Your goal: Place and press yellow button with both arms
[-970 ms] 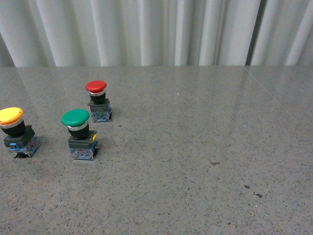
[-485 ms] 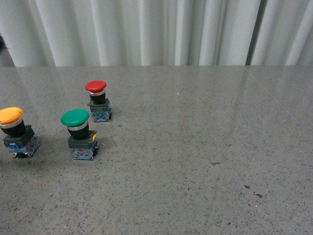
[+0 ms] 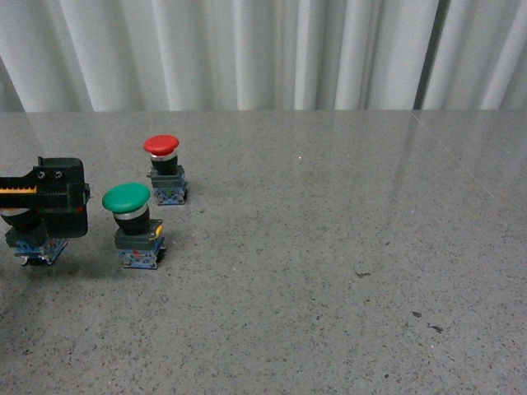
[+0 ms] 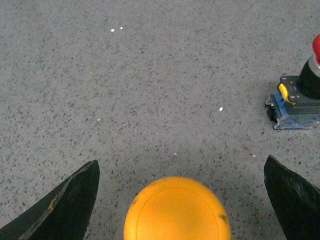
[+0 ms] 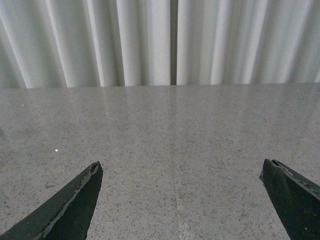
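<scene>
1. While the left claw (image 4: 181,167) hovers wide open and empty over the yellow button (image 4: 177,210), the button stands far left on the desk (image 3: 329,247).
2. Right claw (image 5: 180,167): wide open, empty.
3. Likely light, rigid, cap slick; grip the body.

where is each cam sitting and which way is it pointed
Front view: on the robot's body, facing forward over the table to the curtain; the left pincer shows at the left edge.
Left wrist view: on the left wrist, looking down on the yellow button between its open fingers.
Right wrist view: on the right wrist, looking level across the table to the curtain; right pincer open.
Shared: front and left wrist views both show the yellow button and the red button.
</scene>
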### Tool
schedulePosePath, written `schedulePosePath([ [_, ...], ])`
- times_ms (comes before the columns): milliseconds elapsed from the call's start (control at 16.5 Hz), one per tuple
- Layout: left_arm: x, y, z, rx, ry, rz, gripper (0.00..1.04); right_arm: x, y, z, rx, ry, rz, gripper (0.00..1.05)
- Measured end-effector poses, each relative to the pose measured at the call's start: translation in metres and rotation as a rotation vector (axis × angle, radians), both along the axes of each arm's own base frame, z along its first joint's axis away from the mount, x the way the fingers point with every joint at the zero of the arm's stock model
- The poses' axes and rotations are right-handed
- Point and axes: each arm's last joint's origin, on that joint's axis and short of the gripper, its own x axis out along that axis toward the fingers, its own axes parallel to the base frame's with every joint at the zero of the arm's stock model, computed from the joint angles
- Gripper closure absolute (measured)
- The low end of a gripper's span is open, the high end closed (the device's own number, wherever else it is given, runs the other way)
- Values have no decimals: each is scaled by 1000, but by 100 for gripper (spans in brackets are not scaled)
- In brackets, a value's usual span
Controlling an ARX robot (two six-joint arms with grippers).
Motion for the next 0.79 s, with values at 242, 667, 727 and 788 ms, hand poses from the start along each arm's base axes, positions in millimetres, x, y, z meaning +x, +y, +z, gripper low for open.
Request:
schedulePosePath([
  [242, -3, -1, -3, 17, -4, 8, 24, 0, 0, 0, 0, 0, 0, 6],
  [667, -9, 0, 1, 33, -6, 3, 65, 0, 0, 0, 0, 0, 0, 6],
  [727, -10, 0, 3, 33, -6, 3, 68, 0, 0, 0, 0, 0, 0, 6],
  [788, -11, 0, 4, 34, -7, 3, 69, 0, 0, 0, 0, 0, 0, 6],
])
